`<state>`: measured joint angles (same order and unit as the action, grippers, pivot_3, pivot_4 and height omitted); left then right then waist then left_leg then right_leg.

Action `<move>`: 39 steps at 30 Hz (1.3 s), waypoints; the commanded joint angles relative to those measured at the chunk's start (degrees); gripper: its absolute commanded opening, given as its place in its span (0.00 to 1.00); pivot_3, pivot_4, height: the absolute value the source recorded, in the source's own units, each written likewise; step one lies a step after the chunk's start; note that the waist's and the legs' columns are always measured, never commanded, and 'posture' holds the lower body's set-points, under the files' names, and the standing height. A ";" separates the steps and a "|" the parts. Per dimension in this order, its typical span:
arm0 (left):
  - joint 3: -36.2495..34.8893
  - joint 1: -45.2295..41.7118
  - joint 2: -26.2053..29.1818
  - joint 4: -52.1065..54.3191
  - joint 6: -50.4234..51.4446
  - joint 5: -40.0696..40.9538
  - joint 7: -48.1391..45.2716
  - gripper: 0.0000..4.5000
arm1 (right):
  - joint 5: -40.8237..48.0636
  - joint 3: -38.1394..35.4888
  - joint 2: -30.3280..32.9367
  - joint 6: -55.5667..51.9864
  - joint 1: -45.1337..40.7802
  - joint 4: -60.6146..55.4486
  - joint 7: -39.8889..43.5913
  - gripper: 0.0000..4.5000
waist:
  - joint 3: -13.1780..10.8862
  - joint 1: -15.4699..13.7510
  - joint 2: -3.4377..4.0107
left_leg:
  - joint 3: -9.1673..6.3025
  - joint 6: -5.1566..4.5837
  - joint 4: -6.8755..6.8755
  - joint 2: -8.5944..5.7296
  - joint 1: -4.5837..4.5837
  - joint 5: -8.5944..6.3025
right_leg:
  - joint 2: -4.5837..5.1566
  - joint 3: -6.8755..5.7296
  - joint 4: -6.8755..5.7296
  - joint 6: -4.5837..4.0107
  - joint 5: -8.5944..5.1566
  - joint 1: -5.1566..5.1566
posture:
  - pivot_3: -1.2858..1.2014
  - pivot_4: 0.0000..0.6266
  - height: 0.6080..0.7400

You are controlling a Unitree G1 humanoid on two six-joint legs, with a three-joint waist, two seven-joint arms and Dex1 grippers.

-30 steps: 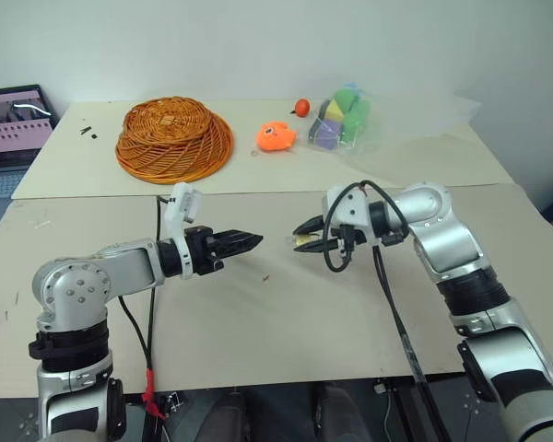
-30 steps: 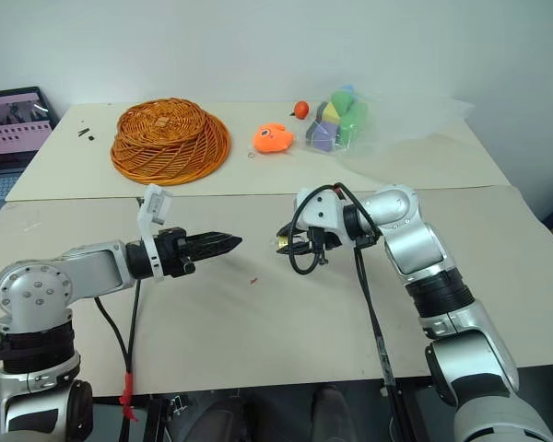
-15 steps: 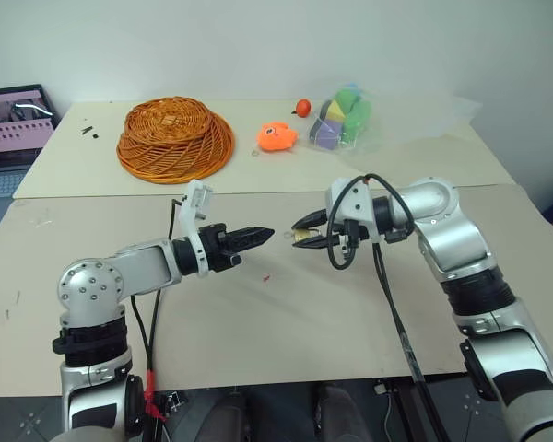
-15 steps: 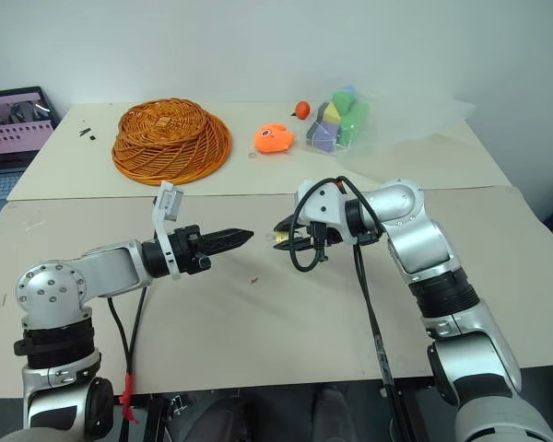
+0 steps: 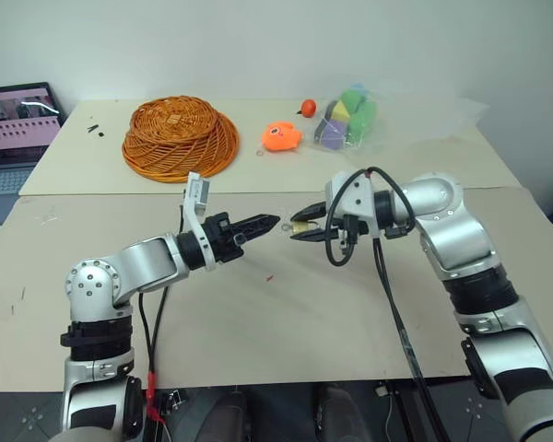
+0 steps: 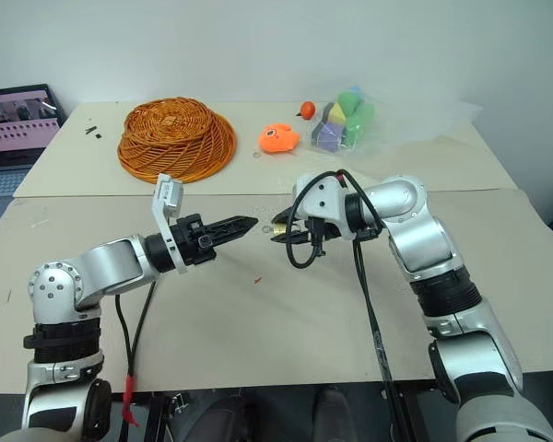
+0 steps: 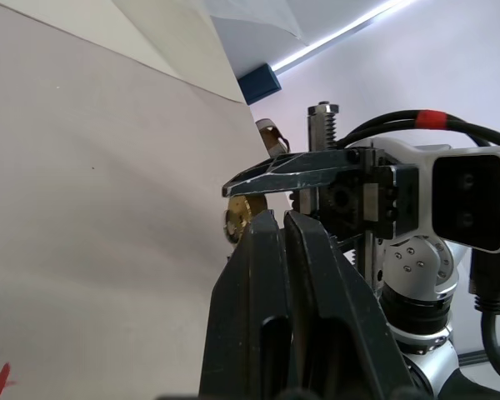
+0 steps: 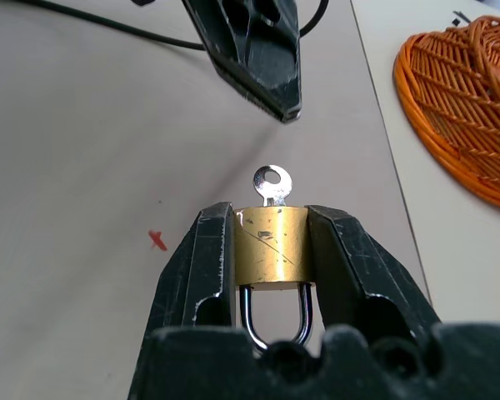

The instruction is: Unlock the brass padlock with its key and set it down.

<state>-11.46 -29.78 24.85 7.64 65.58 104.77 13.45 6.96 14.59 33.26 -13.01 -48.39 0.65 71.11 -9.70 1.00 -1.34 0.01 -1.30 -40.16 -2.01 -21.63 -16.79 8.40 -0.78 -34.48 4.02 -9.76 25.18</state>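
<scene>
The left tool [image 5: 271,221] was held above the desk [image 5: 286,322] with its fingers pressed together, gripping nothing, its tip just short of the key [image 8: 272,184]. The key stood seated in the brass padlock [image 8: 272,245], pointing toward the left tool. The right tool [image 8: 272,250] was clamped on the brass padlock's sides, holding it clear of the desk, shackle toward the wrist.
</scene>
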 commanded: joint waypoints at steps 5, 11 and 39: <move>3.26 0.10 2.98 1.27 -2.72 2.93 -0.29 0.04 | 1.84 -2.41 1.22 -0.43 -1.61 -2.90 -0.77 0.20 | 0.00 -0.11 0.00 | 0.01 0.00 -0.01 -0.02 0.00 0.00 | 0.00 -0.01 0.03 0.00 0.00 -0.02 | 0.52 0.24 0.99; 4.62 0.35 3.73 1.51 -4.47 3.65 0.37 0.31 | 2.03 -2.18 1.41 -0.62 -1.90 -3.00 -0.94 0.20 | 0.00 -0.08 0.00 | 0.01 0.00 0.00 -0.01 0.00 0.00 | 0.00 -0.01 0.04 0.00 0.00 -0.02 | 0.52 0.24 0.99; 7.20 -1.20 2.49 0.08 -9.60 4.02 0.63 0.50 | 2.35 -2.08 1.64 -2.78 -3.31 -4.41 -0.91 0.20 | 0.00 -0.15 0.00 | 0.01 -0.01 0.00 -0.02 -0.01 0.00 | 0.00 -0.02 0.09 0.00 0.00 -0.04 | 0.52 0.24 0.99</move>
<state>-3.61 -30.08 27.31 7.14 57.01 109.03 14.95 8.09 14.47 34.22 -15.46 -50.09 -1.33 70.62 -9.70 0.85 -1.34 0.02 -1.31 -40.16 -2.03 -21.64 -16.79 8.40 -0.80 -34.39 4.02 -9.76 25.13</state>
